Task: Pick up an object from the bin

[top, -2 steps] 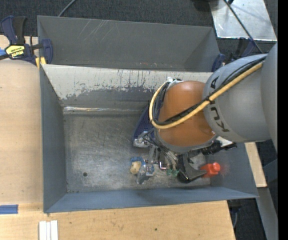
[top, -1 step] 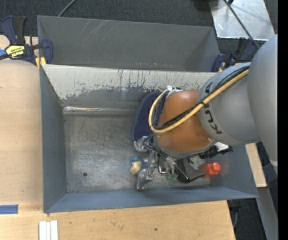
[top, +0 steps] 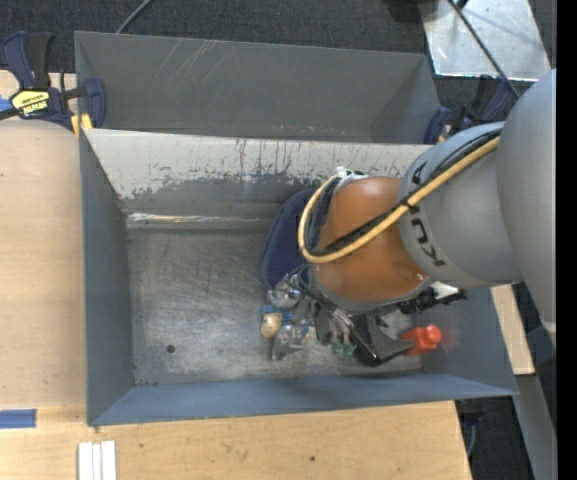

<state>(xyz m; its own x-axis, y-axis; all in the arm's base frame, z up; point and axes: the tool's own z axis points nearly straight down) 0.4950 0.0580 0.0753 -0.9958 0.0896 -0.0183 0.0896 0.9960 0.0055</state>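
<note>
My gripper hangs low over the bin floor, right of the middle and close to the front wall, under the arm's orange cover. Right at its left side lies a small thing with a yellowish end and a bit of blue. A dark blue soft item lies just behind the gripper, partly hidden by the cover. To the right, a black curved item rests on the floor, and a small red-orange piece lies beside it.
The arm reaches in from the right and covers the bin's right half. The front wall stands close in front of the gripper. The floor's left half is scuffed grey metal.
</note>
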